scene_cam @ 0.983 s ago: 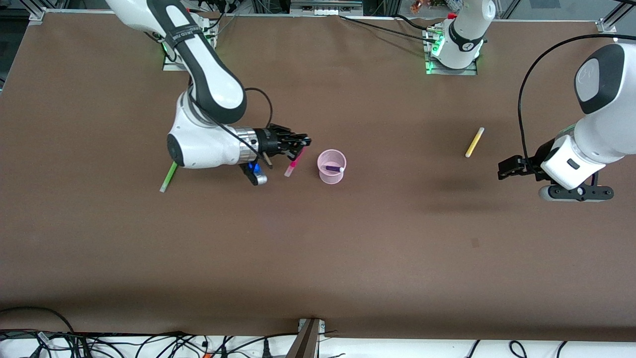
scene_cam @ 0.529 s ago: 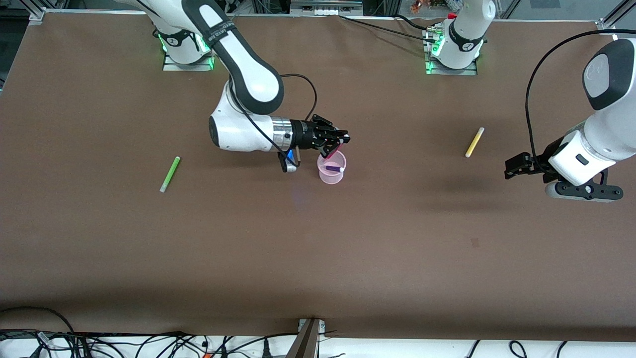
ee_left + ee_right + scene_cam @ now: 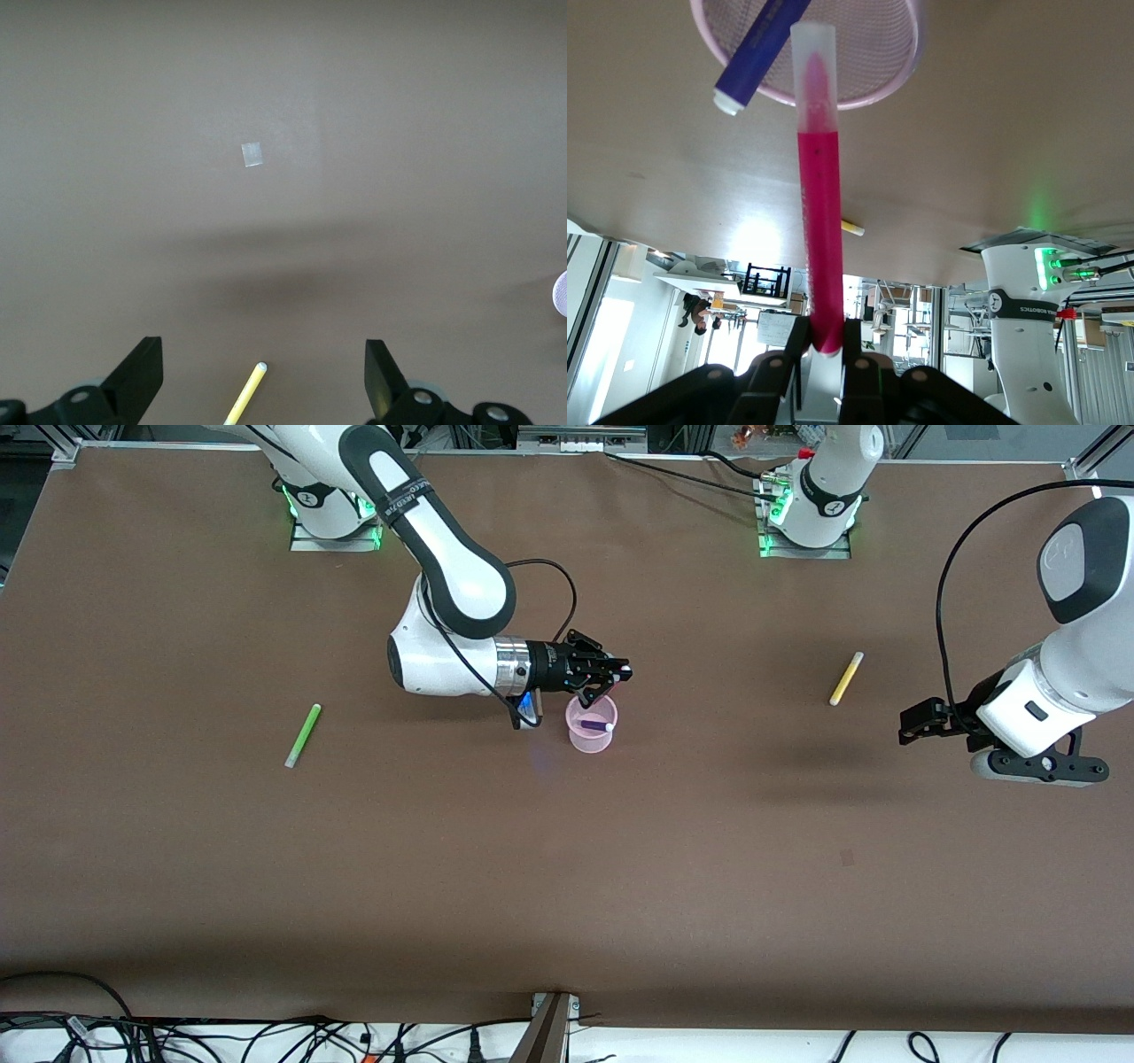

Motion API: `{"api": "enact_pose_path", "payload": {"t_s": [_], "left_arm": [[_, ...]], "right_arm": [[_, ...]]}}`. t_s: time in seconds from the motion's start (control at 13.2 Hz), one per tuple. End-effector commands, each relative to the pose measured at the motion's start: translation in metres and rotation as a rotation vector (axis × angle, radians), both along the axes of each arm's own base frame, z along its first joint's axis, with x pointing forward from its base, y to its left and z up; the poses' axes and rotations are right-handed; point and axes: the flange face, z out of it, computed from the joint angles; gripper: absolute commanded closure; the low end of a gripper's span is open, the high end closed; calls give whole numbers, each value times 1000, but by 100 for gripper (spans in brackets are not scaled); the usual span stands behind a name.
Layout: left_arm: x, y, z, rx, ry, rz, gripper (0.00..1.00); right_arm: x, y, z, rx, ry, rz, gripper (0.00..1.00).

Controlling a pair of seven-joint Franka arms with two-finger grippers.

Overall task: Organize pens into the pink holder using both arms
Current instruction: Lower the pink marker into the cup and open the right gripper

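Note:
My right gripper is shut on the magenta-pink pen and holds it tilted over the pink holder, pale end toward the holder's mouth. The dark purple pen lies inside the holder and also shows in the right wrist view. The green pen lies on the table toward the right arm's end. The yellow pen lies toward the left arm's end. My left gripper is open and empty in the air beside the yellow pen, which shows between its fingers.
The brown table carries a small pale tape square. The arm bases stand along the table's edge farthest from the front camera. Cables lie along the edge nearest it.
My right gripper has carried the magenta-pink pen from beside the holder to over its mouth. The left arm has shifted only slightly.

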Motion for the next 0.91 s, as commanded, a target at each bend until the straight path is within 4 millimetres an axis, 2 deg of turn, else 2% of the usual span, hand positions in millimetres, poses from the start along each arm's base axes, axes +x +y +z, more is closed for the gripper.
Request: {"api": "enact_pose_path", "payload": {"t_s": [0.0,0.15,0.6,0.83], "left_arm": [[2,-1,0,-27,-4,-16,0],[2,-1,0,-27,-4,-16,0],[2,-1,0,-27,-4,-16,0],[2,0,0,-27,-4,-14,0]], "right_arm": [[-1,6,-14,-8,3,3,97],[-1,7,-17,-7,0,7,93],[-2,6,-30,-14,-10,18,93],[-2,4,-34,-16,-17,24,88]]}}
